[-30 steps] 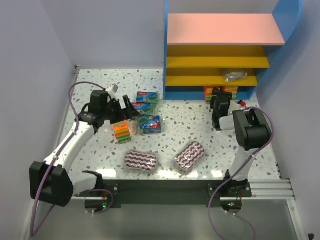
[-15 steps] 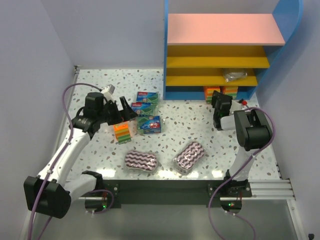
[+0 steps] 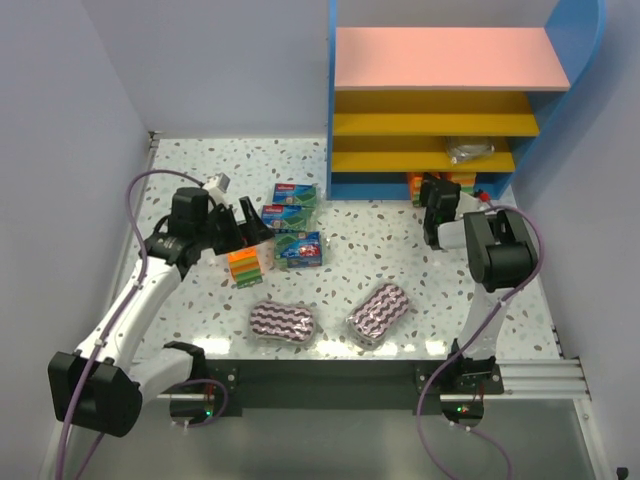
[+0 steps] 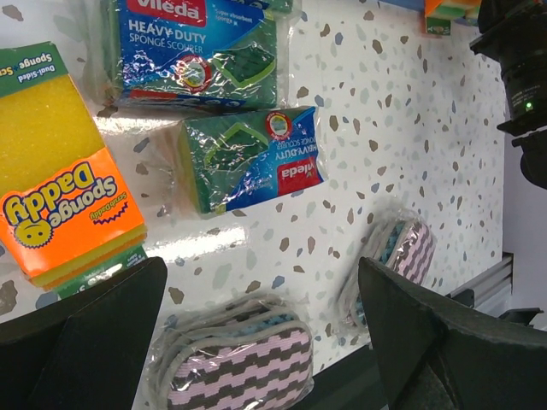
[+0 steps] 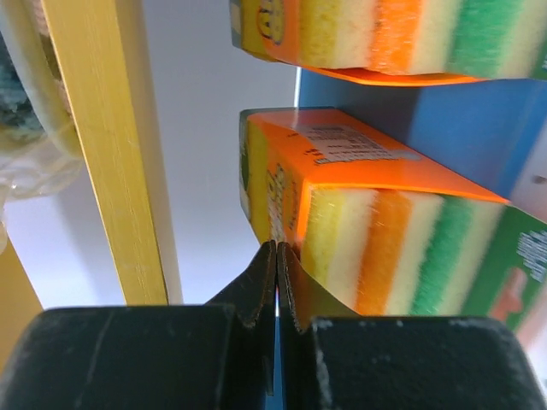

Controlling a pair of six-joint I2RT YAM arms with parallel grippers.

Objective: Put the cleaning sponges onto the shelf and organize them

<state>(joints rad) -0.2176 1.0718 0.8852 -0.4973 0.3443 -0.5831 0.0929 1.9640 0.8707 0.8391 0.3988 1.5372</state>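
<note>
The right gripper (image 5: 276,249) is pinched shut, empty, beside a glossy orange-yellow-green striped sponge pack (image 5: 376,243) at one o'clock. The left gripper (image 4: 262,269) gapes wide, holding nothing.

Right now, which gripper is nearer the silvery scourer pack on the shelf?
Right. The right gripper is shut at the shelf's bottom level, just below the scourer pack; the left gripper hovers open over loose packs across the table.
</note>
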